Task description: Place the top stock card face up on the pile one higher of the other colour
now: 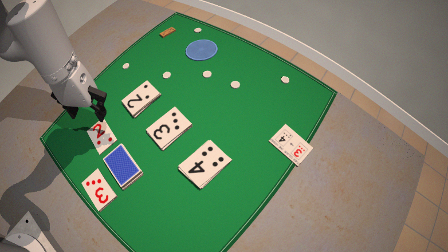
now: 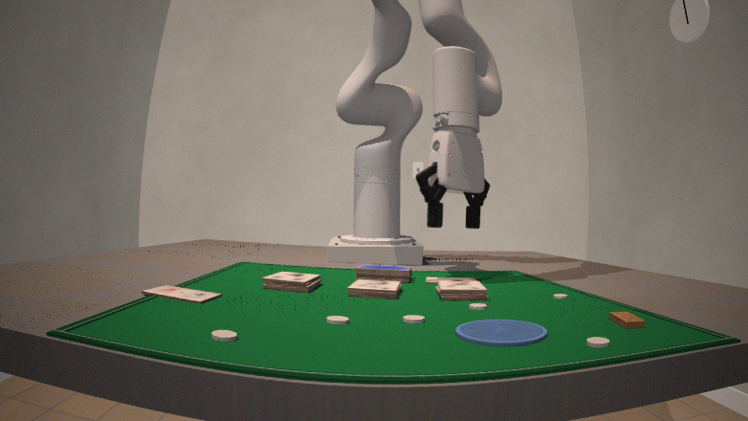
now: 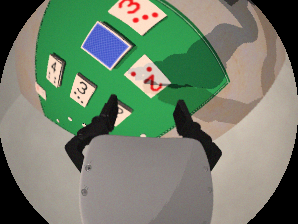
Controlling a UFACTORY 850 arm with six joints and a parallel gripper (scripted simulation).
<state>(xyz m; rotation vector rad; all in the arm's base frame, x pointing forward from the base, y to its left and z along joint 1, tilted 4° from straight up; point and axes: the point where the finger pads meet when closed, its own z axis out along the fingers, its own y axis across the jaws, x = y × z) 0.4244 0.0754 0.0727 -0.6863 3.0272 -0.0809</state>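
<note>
Seen from the top camera, your end effector hangs at about eleven o'clock from the face-down stock, its fingers spread wide with nothing between them, well above the green card cloth. That blue-backed stock lies squared on the cloth, its top card face down. Just beside it you have the face-up red two at eleven o'clock and the red three between seven and eight. On its other side, you find the black two pile toward one o'clock, the black three pile toward two and the black four pile at three. Farther out at three, your printed example card straddles the cloth's edge. The blue disc and the orange domino lie toward one o'clock, well apart from the stock.
</note>
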